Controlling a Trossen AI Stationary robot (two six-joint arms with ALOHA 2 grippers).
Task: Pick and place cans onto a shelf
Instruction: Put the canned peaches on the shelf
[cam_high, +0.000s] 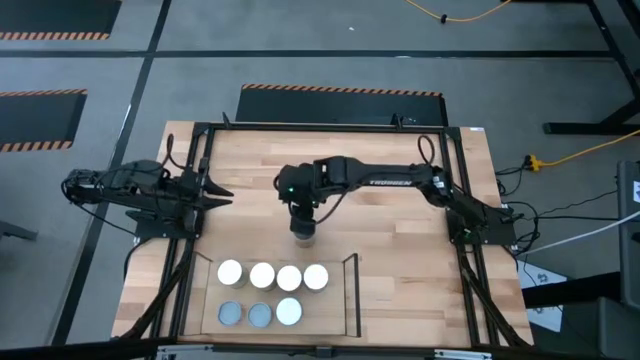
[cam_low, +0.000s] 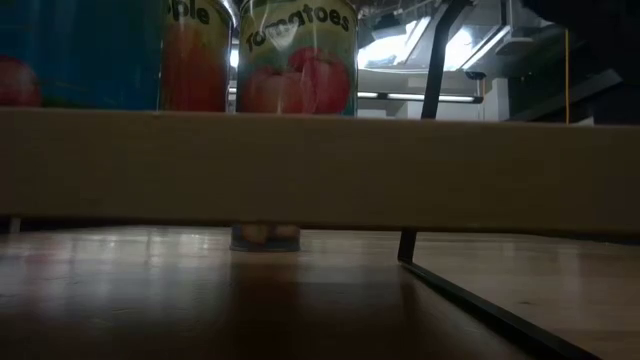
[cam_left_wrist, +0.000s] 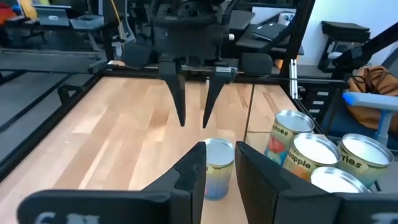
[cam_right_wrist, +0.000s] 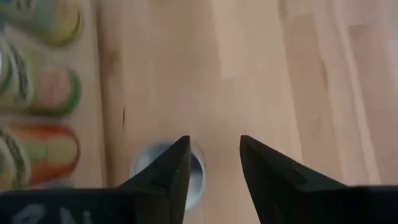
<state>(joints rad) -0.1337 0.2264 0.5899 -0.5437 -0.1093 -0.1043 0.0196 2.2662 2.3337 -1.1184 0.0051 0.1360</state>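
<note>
1. The last loose can (cam_high: 303, 237), a small silver-topped cylindrical tin with a pale blue label, stands upright on the bare wooden table (cam_high: 400, 250), near the table's middle and a little beyond the far edge of the shelf.
2. The shelf (cam_high: 345, 300), a light-wood board edged with thin black rails, sits at the near edge of the table and holds seven cans: four white-topped in the far row (cam_high: 273, 276), three in the near row (cam_high: 259, 315). The near row's right end slot looks free.
3. The right gripper (cam_right_wrist: 214, 168) hangs directly above the loose can with its two dark fingers spread; in the right wrist view the can's top (cam_right_wrist: 196, 174) lies partly under one finger rather than centred between them.
4. The left gripper (cam_high: 222, 190) waits over the table's left side, well apart from the can, its fingers parted and holding nothing.
5. Judgement: the tin should be rigid and moderately weighty for its size, with a smooth metal wall and paper label that could slip under a light squeeze. It is not fragile.
6. Judgement: best hold is across the round wall, below the top rim, fingers on opposite sides after centring over it. An off-centre descent risks landing a fingertip on the lid or tipping it.
</note>
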